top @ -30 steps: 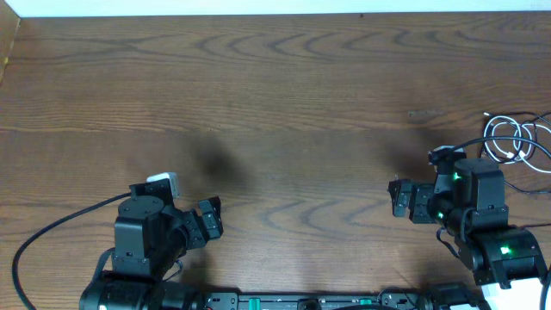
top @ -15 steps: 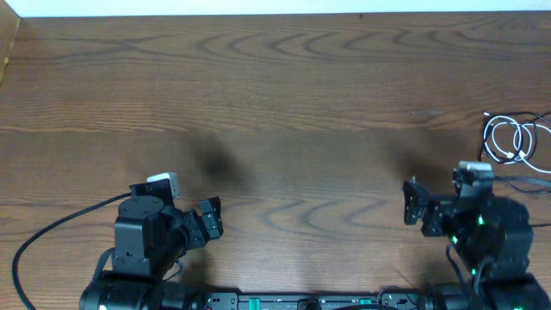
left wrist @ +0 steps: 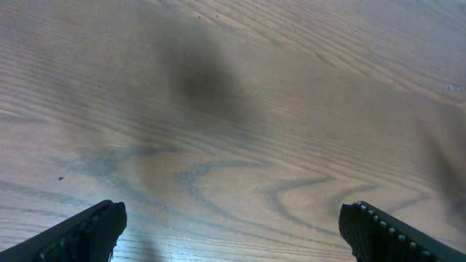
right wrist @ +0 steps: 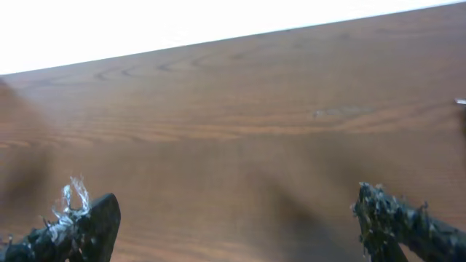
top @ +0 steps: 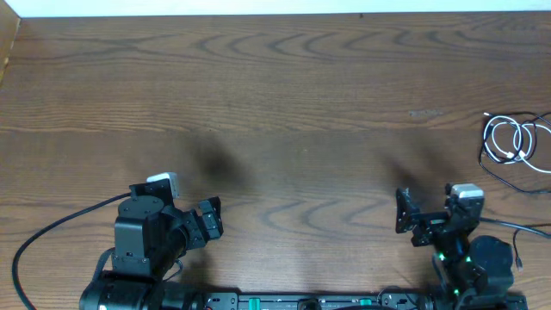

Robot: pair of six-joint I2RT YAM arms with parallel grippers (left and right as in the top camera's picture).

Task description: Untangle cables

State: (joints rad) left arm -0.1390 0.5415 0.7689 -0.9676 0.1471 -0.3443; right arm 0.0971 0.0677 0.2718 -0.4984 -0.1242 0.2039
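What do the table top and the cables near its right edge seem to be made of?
The table looks like wood or wood-pattern laminate, brown and fairly matte: curved grain lines cross it, with little glare. The cables look like thin wire in smooth plastic sheathing, one white and one black: they lie in loose loops. They are too small to say more.

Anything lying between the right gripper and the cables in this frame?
Nothing. In the overhead view, only bare wood of the table separates the right gripper from the cables coiled near the right edge.
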